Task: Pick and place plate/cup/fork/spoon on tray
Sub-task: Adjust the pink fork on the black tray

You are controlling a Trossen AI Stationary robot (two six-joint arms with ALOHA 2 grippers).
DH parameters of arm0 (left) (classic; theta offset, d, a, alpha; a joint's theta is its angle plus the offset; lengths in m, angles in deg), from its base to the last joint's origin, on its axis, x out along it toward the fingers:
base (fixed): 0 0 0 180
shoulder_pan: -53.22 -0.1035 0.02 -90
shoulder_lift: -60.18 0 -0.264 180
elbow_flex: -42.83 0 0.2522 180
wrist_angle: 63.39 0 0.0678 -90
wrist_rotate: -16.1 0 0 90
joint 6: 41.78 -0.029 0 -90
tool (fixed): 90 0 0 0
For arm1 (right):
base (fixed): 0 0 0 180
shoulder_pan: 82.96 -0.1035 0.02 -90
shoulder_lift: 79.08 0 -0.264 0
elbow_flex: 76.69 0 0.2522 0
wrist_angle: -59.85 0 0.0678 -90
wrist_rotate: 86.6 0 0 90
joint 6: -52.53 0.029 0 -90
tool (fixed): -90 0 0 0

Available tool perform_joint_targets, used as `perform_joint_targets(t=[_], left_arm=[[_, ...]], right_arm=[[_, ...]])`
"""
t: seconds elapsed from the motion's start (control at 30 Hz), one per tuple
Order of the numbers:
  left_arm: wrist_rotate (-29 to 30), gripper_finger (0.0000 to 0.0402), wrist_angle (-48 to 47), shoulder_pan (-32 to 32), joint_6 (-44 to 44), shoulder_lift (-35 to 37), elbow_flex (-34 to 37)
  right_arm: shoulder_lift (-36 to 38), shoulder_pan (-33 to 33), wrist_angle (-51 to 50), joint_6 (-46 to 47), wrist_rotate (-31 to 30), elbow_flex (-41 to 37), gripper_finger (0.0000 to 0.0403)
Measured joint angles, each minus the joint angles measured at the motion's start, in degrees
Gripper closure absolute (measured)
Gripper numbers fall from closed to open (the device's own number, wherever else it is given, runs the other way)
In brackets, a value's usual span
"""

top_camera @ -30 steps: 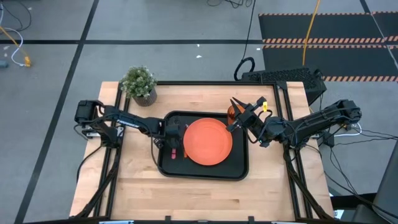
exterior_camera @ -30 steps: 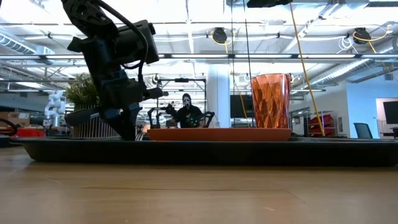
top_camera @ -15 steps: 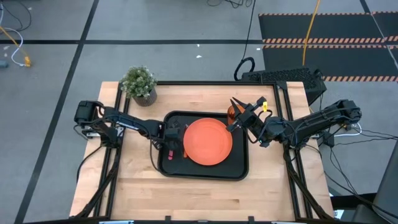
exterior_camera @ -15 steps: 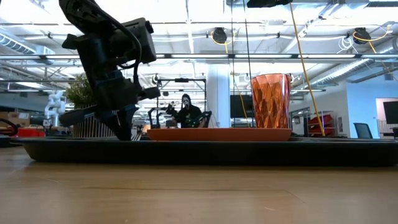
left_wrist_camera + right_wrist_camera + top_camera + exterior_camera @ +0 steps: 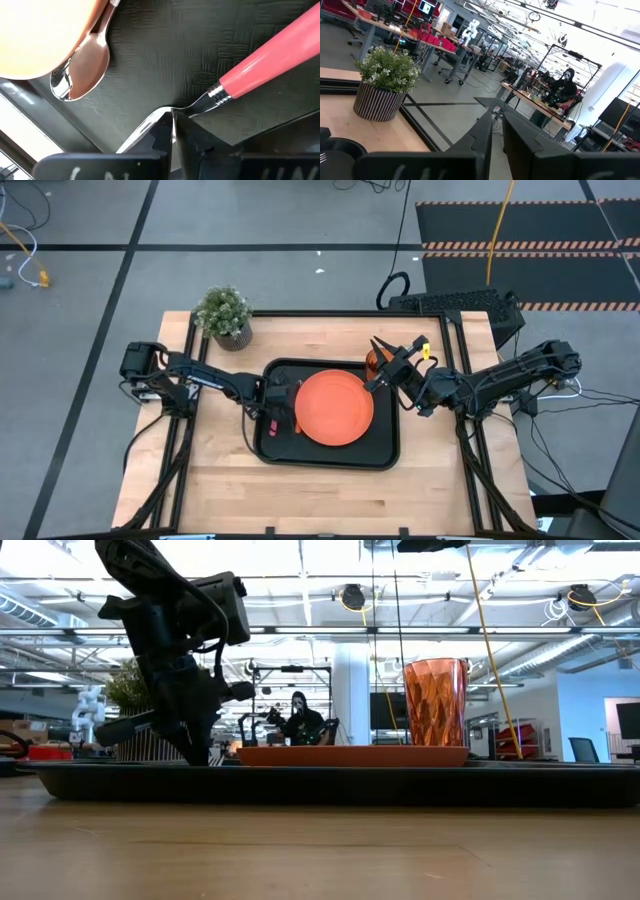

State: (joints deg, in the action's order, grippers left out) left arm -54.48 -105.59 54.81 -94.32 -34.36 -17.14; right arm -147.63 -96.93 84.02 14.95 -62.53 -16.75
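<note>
Left hand (image 5: 268, 402) shifted slightly over tray (image 5: 330, 457), wooden table (image 5: 300, 495), workshop beyond

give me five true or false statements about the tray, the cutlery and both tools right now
1. The plate lies on the tray. True.
2. The cup has tipped over. False: it stands upright at the tray's far right corner.
3. The left tool is shut on the fork. True: it grips the metal neck.
4. The spoon lies off the tray. False: it lies on the tray, partly under the plate.
5. The right tool holds the plant. False: it is empty.
</note>
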Motion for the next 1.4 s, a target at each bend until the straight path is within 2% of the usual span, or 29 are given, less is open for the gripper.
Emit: perform_joint_targets(t=[1.4], left_arm=[[0.22, 0.0376, -1.51, 0.02, 5.23, 0.02, -0.07]], right_arm=[[0.00, 0.00, 0.00, -0.02, 0.00, 0.00, 0.0367]])
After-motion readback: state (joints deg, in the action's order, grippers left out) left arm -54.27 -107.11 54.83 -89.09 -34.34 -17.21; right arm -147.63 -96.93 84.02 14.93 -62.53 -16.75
